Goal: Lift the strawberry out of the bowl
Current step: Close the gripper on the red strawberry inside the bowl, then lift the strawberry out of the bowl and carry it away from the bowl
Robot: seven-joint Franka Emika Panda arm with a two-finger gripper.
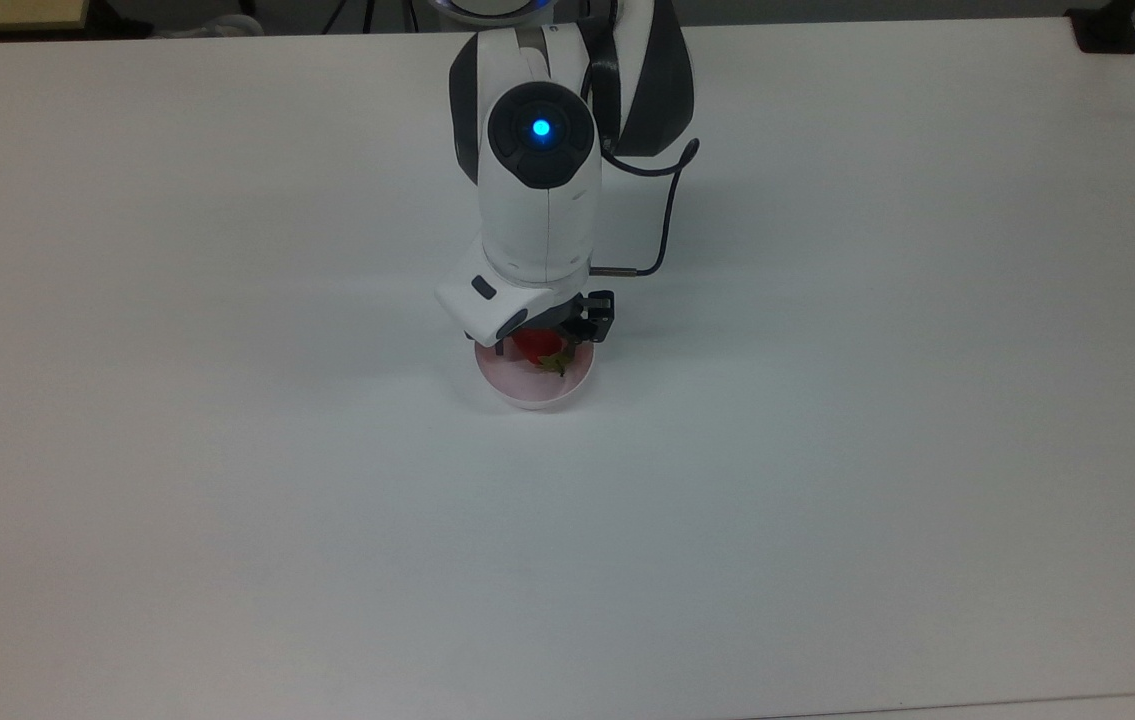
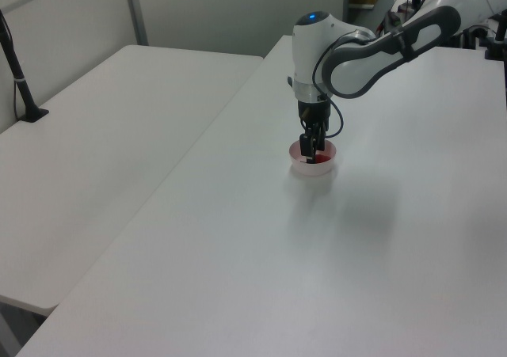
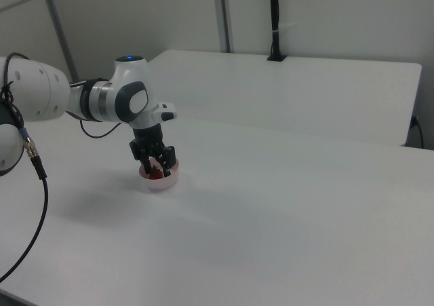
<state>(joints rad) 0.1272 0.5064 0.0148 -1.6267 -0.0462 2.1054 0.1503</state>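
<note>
In the bowl (image 1: 534, 385): end effector (image 1: 539, 352) lowered over strawberry (image 1: 534, 345).
Its fingers straddle the fruit, grip unclear; bare white desk (image 1: 827, 450) around.

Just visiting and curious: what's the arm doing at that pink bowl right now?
Gripper open, lowered into bowl, fingers either side of strawberry. Strawberry not lifted yet. Nothing in the way.
</note>
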